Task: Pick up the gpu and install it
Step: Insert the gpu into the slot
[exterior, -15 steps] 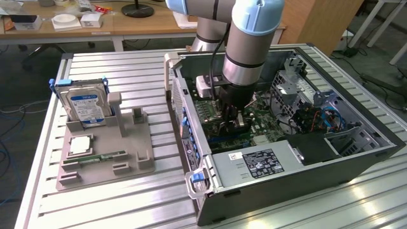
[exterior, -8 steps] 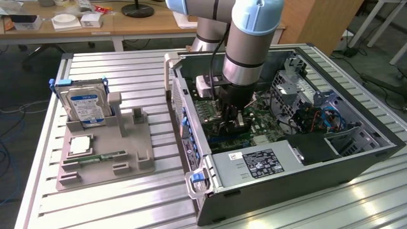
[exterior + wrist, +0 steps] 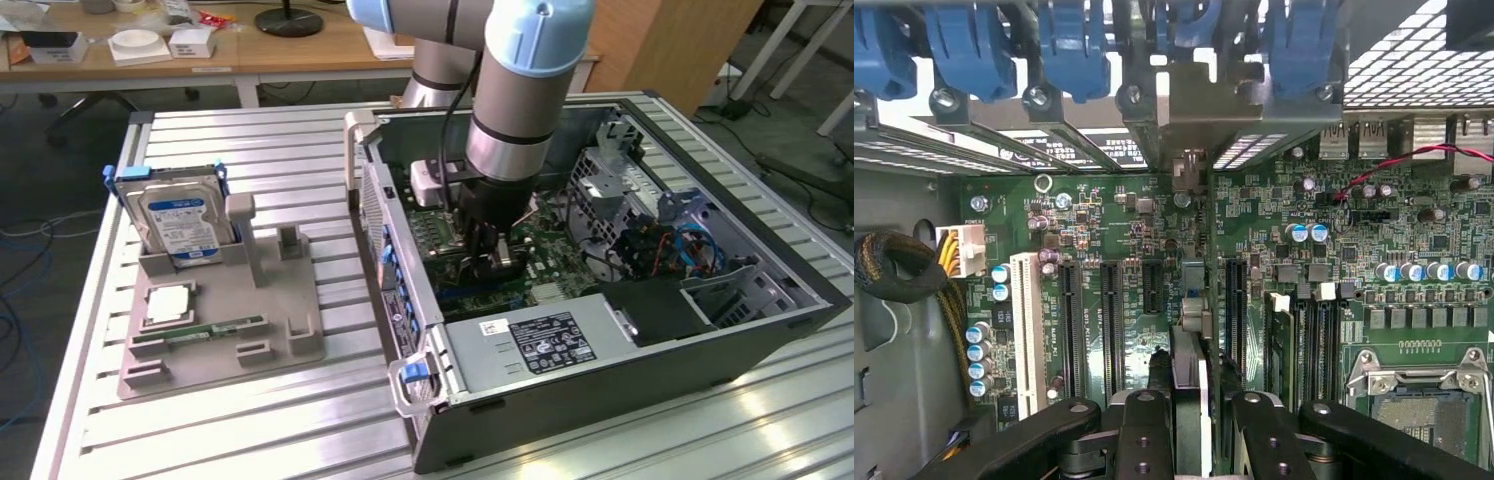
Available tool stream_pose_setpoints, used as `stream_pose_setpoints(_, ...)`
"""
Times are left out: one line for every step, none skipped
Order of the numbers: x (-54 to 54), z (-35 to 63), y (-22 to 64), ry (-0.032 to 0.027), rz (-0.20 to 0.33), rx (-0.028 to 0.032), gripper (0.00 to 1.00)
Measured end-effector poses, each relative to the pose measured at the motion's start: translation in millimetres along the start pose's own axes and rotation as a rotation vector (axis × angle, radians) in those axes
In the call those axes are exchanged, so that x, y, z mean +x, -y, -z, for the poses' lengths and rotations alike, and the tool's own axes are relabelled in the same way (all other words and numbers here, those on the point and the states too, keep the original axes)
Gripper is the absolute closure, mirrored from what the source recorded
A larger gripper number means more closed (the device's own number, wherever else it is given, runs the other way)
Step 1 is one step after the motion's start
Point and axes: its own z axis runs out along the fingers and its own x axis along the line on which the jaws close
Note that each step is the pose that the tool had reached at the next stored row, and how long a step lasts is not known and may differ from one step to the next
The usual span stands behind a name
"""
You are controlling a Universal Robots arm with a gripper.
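One robot arm works over an aluminium table [image 3: 267, 440] that carries two groups of things. On the exterior view's left sits a grey parts holder [image 3: 220, 320], with a silver hard drive [image 3: 180, 222] standing upright in its slot and a narrow green memory stick [image 3: 214, 328] standing on its long edge near the holder's front edge. On the exterior view's right lies an open computer case [image 3: 641, 370], its motherboard [image 3: 561, 265] facing up and a silver power supply [image 3: 541, 345] at the near end.

The arm reaches straight down into the case, and its gripper [image 3: 487, 262] sits low above the board. In the wrist view the gripper [image 3: 1191, 410] has its black fingers [image 3: 1144, 425] clamped on the gpu [image 3: 1190, 330], which is held on edge between them. The card's long axis runs away from the fingers toward the row of blue slot clips [image 3: 1069, 50] on the case's rear wall, parallel to the black expansion slots [image 3: 1112, 325] on the board. The card appears lined up over a slot near the board's middle; whether its lower edge has entered the slot cannot be told.

Room is tight: other slots lie just beside the card on both sides, memory slots [image 3: 1304, 345] and the processor socket [image 3: 1419, 395] stand further over, and the metal rear wall closes off the card's far end.
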Motion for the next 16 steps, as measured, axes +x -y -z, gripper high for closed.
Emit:
stream_pose_setpoints(0.0, 0.0, 0.0, 0.0000, 0.000, 0.0000, 0.72)
stream_pose_setpoints(0.0, -0.1, 0.0, 0.0001, 0.000, 0.0000, 0.72)
stream_pose_setpoints(0.0, -0.2, 0.0, 0.0001, 0.000, 0.0001, 0.72)
stream_pose_setpoints(0.0, -0.2, 0.0, 0.0002, 0.000, 0.0001, 0.72)
stream_pose_setpoints(0.0, -0.2, 0.0, 0.0003, 0.000, 0.0001, 0.72)
stream_pose_setpoints(-0.1, -0.2, -0.2, 0.0003, 0.000, 0.0002, 0.72)
stream_pose_setpoints(-0.1, -0.2, -0.5, 0.0004, 0.000, 0.0004, 0.72)
stream_pose_setpoints(-0.1, -0.3, -0.9, 0.0005, 0.000, 0.0005, 0.72)
stream_pose_setpoints(0.0, -0.2, -1.5, 0.0005, 0.000, 0.0005, 0.72)
stream_pose_setpoints(0.0, -0.2, -1.8, 0.0004, 0.000, 0.0005, 0.72)
stream_pose_setpoints(0.0, -0.2, -1.8, 0.0003, 0.000, 0.0004, 0.72)
stream_pose_setpoints(0.0, -0.1, -1.8, 0.0003, 0.000, 0.0004, 0.72)
stream_pose_setpoints(0.0, -0.2, -1.9, 0.0003, 0.000, 0.0004, 0.72)
stream_pose_setpoints(0.0, -0.2, -2.0, 0.0003, 0.000, 0.0004, 0.72)
stream_pose_setpoints(0.1, -0.5, -2.0, 0.0001, 0.000, 0.0003, 0.72)
stream_pose_setpoints(0.2, -1.8, -2.0, -0.0005, 0.000, 0.0000, 0.72)
